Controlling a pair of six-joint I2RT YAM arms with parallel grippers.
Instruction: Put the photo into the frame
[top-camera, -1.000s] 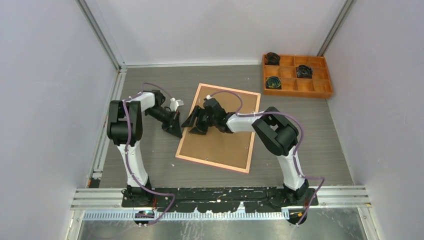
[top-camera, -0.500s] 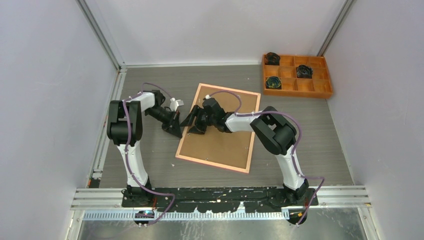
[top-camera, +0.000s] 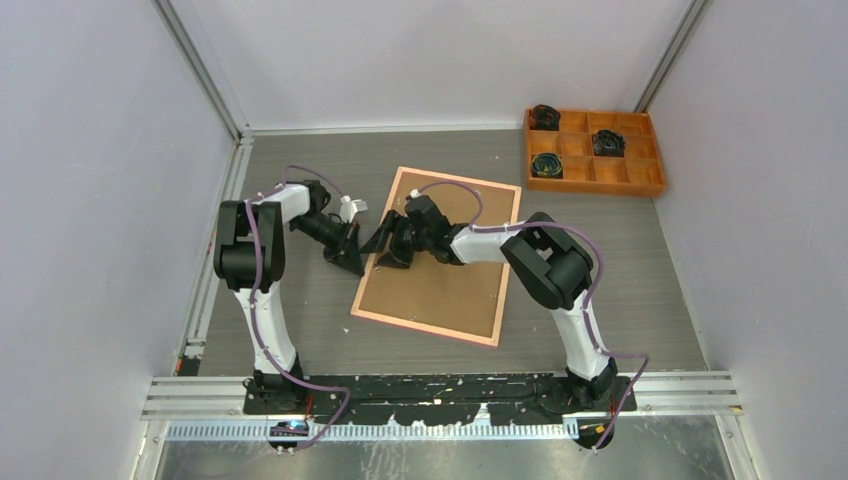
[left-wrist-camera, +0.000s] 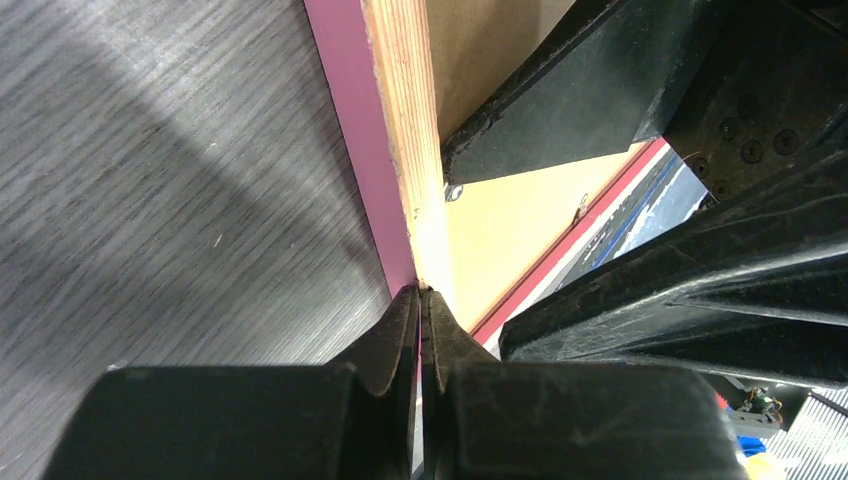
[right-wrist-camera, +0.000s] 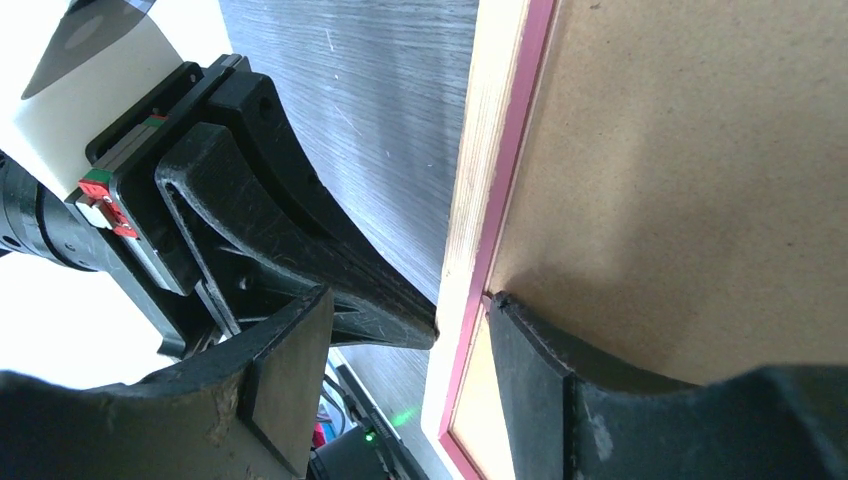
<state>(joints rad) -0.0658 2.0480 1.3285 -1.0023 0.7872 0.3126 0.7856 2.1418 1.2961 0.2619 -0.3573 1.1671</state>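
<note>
The frame (top-camera: 437, 327) lies back up in the middle of the table, with the plain brown backing board (top-camera: 440, 270) set in it. The photo is hidden. My left gripper (top-camera: 358, 262) is shut, its tips touching the frame's left edge (left-wrist-camera: 405, 150) from outside; its own view shows the tips (left-wrist-camera: 420, 295) against the pink side. My right gripper (top-camera: 385, 245) is open and straddles that same edge (right-wrist-camera: 470, 200). One finger rests on the backing board (right-wrist-camera: 680, 180) at the inner rim; the other hangs outside, above the left gripper (right-wrist-camera: 300, 250).
An orange compartment tray (top-camera: 595, 188) with a few dark coiled items stands at the back right. Purple cables loop over both arms. Aluminium rails run along the table's left side and near edge.
My right gripper has shifted slightly left, closer to the frame's left edge and the left gripper. The left arm and the frame have not visibly moved.
</note>
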